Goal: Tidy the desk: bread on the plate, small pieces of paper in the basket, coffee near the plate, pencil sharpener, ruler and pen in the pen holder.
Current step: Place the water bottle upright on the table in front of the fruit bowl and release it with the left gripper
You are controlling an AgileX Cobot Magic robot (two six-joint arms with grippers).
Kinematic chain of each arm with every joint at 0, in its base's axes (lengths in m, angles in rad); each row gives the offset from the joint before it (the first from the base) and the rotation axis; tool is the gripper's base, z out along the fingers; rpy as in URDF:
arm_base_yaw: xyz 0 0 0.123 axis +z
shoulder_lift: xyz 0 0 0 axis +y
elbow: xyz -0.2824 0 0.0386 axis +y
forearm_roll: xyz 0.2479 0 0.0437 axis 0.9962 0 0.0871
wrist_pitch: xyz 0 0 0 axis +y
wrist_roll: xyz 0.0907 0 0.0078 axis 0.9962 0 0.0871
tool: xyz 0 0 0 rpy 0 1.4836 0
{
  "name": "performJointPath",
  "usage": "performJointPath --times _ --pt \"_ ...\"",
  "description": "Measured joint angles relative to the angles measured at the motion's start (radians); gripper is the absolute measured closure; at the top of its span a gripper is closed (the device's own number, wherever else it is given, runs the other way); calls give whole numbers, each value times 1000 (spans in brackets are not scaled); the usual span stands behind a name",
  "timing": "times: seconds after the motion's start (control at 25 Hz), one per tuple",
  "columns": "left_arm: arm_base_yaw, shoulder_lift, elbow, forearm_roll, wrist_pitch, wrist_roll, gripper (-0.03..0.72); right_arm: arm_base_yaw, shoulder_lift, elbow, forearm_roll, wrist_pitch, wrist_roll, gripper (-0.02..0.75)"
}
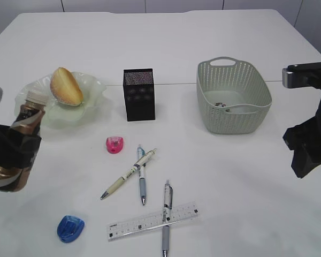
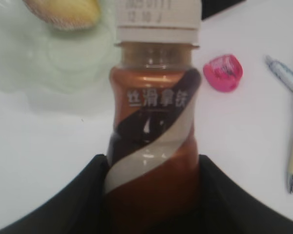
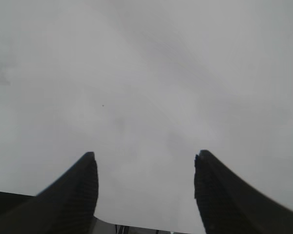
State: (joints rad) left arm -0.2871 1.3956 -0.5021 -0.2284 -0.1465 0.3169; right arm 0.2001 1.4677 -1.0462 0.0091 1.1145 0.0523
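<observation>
1. Coffee bottle (image 2: 154, 146): you have it in the left gripper (image 2: 151, 195), fingers clamped on its lower body, at 9 o'clock above the desk (image 1: 203, 160), just beside the plate (image 1: 93, 88). Judged rigid, glossy and likely slippery, with some liquid weight; hold low on the waist, never by the white cap (image 2: 158, 19).
2. Bread (image 1: 66, 85): on the plate at 10 o'clock. Looks soft; a light grip would suit.
3. Pen holder (image 1: 138, 93): black mesh box near 12 o'clock, upright.
4. Basket (image 1: 232, 96): at 2 o'clock; small scraps lie inside.
5. Pink pencil sharpener (image 1: 114, 144): centre-left. Blue pencil sharpener (image 1: 70, 228): at 7 o'clock. Both small and hard; pinch across the flat sides.
6. 3 pens (image 1: 142, 174): 2 crossed at centre, 1 lying across the ruler (image 1: 152, 220) at 6 o'clock. Ruler thin and flat, hard to lift; take an edge.
7. Right gripper (image 3: 146, 190): fingers apart, nothing between them, at 3 o'clock.
</observation>
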Motion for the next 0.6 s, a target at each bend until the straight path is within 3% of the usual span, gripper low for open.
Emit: performJointPath --times 0.2,0.44,0.6 --pt "0 -44 74 6 -244 -80 306 0 0 0 0 4 0 279" --pt "0 -15 145 196 -656 -340 307 0 0 0 0 8 0 280" --pt "0 62 146 261 -847 -388 307 0 0 0 0 10 0 280"
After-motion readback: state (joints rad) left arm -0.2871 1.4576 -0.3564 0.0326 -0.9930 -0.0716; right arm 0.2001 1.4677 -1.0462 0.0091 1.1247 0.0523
